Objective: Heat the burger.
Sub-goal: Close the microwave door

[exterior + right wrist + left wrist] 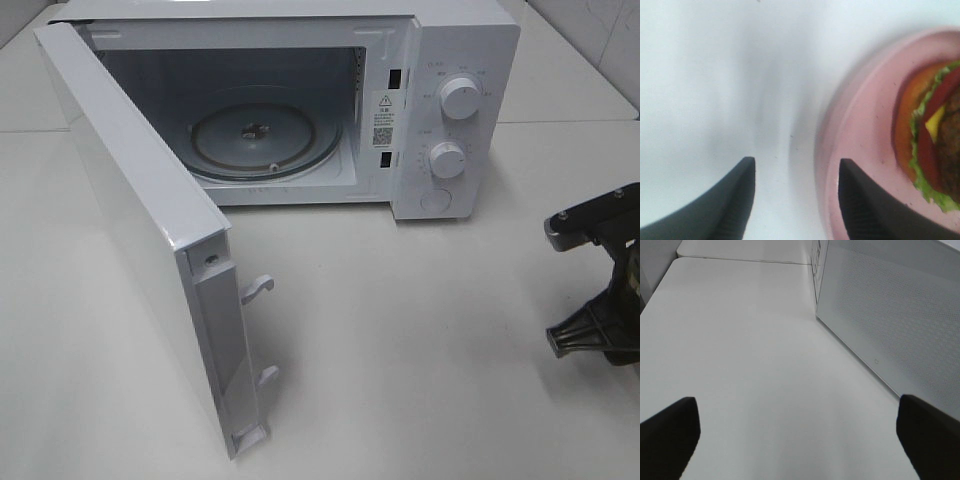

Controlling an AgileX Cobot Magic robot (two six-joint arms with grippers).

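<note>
Pink and shallow, the plate point(860, 150) fills one side of the right wrist view with the burger point(935, 140) lying on it, lettuce, tomato, cheese and dark patty showing at the picture's edge; neither plate nor burger appears in the exterior high view, so they must sit off its frame, past the right arm at about 3 o'clock. The right gripper point(796, 200) hangs above the plate's rim with its jaws spread, one finger over bare tabletop point(715, 75) and the other over the plate, pinching nothing. The left gripper point(797, 440) is also spread and empty, low over the tabletop beside the microwave door point(140, 230), which swings wide toward 7 o'clock. The microwave point(440, 110) stands at 12 o'clock, its glass turntable point(265, 140) bare. The burger has not yet been lifted. The risk, as I judge it, lies in the grasp: closing on the thin rim could tip the plate and slide the tall burger off, and the right wrist picture is blurred, so alignment is uncertain. Carrying it in, the plate could clip the cavity's lip or the open door.
</note>
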